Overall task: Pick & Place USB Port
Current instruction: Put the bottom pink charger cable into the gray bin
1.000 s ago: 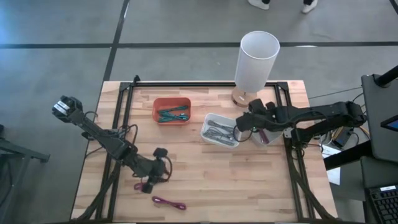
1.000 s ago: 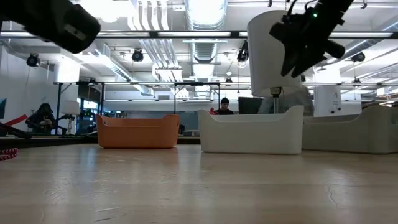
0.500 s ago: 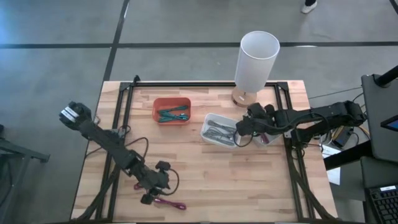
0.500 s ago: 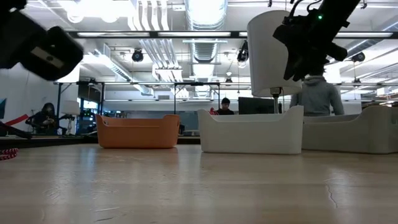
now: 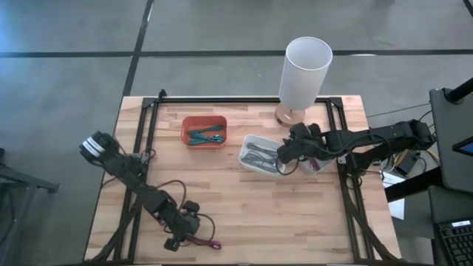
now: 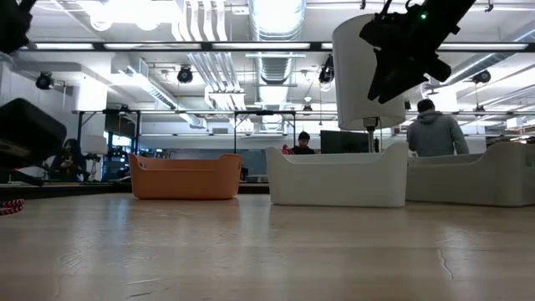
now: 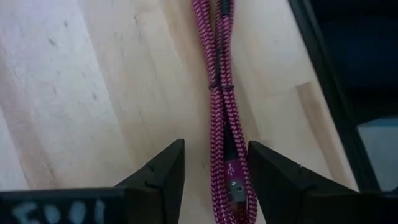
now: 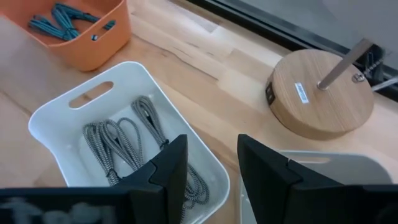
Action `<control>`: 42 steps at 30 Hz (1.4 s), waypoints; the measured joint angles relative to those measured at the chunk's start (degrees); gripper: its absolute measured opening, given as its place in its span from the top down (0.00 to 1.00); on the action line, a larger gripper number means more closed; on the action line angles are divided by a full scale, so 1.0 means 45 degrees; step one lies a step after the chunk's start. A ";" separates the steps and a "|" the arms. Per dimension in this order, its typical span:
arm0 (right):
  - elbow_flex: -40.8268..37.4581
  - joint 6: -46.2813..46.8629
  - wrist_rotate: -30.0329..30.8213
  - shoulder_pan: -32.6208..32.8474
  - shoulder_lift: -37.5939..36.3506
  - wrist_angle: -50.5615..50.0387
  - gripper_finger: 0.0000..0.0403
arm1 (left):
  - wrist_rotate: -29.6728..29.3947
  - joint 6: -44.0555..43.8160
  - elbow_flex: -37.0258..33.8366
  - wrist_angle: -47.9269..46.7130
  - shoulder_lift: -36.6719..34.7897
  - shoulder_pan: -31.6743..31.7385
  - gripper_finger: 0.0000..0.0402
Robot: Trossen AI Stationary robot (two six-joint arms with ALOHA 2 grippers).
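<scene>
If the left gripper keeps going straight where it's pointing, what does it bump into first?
Most likely the pink braided cable. The open left gripper points down at it, the cable lying between its fingers on the wooden table; how much gap remains is unclear.

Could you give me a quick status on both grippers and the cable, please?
Left gripper open, straddling the magenta cable on the table. Right gripper open, empty, above the white bin of grey cables. Nothing in the way.
</scene>
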 joint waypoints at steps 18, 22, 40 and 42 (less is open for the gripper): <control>-0.0005 -0.0059 -0.0038 0.0000 0.0000 0.0017 0.67 | -0.1289 0.1746 -0.0019 0.0014 -0.0045 -0.0053 0.96; -0.0014 -0.0097 -0.0034 0.0000 0.0000 0.0249 0.67 | -0.2586 0.2300 0.0150 0.0007 -0.0539 -0.0024 0.96; -0.0029 -0.4916 -0.2252 0.1675 0.0000 0.5023 0.74 | -1.1130 0.4502 0.0000 0.0065 -0.4487 0.0127 0.97; -0.0036 -0.5006 -0.2685 0.2118 0.0000 0.5244 0.75 | -1.1216 0.4498 0.0000 0.0124 -0.4910 0.0274 0.96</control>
